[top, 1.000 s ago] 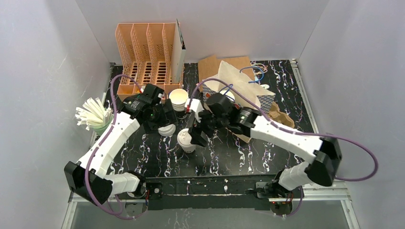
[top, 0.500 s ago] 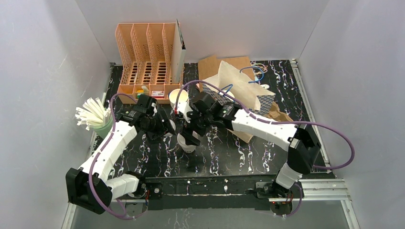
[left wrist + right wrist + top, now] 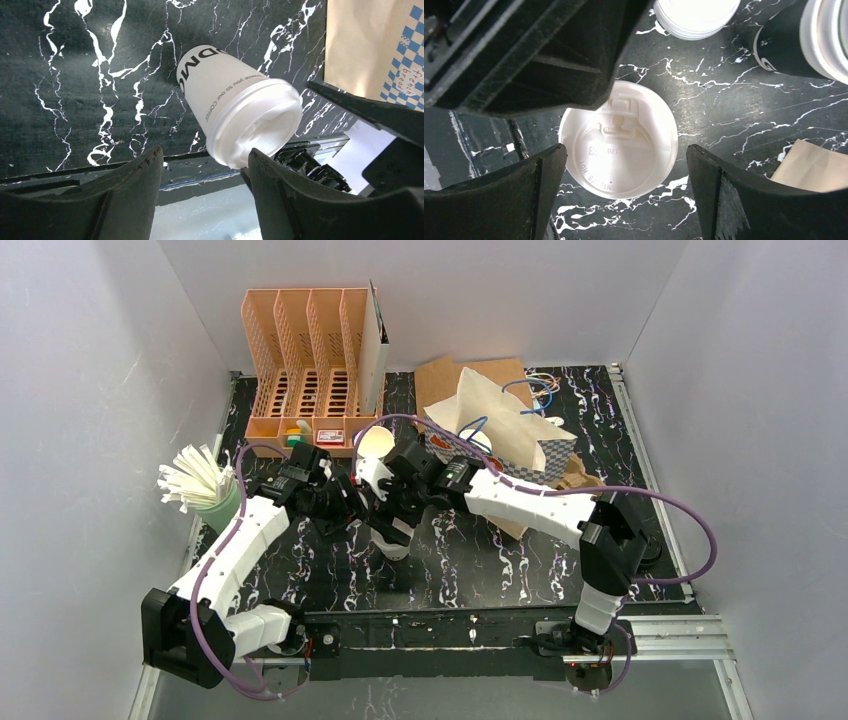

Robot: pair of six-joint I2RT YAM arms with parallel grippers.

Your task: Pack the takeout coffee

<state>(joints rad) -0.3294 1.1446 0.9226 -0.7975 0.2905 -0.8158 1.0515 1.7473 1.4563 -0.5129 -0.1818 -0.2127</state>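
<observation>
A white paper cup with a white lid (image 3: 392, 544) stands upright on the black marble table, between the two arms. My right gripper (image 3: 624, 156) hangs open straight above it, one finger on each side of the lid (image 3: 620, 145). From the left, my left gripper (image 3: 202, 156) comes in low at the same cup (image 3: 235, 117). Its jaws are apart, and the right fingertip (image 3: 260, 160) is at the lid's rim. In the top view the left gripper (image 3: 352, 506) and the right gripper (image 3: 397, 512) nearly touch over the cup.
An open-topped cup (image 3: 376, 442) stands behind the grippers. A loose white lid (image 3: 696, 12) and a dark cup (image 3: 781, 50) lie beyond the lidded cup. A paper bag (image 3: 500, 420), a brown pulp piece (image 3: 580, 476), an orange file rack (image 3: 305, 370) and a green cup of straws (image 3: 200, 485) surround the spot.
The right arm has swung left until its gripper is over the lidded cup. The left gripper has moved right towards the cup, and its jaws have narrowed.
</observation>
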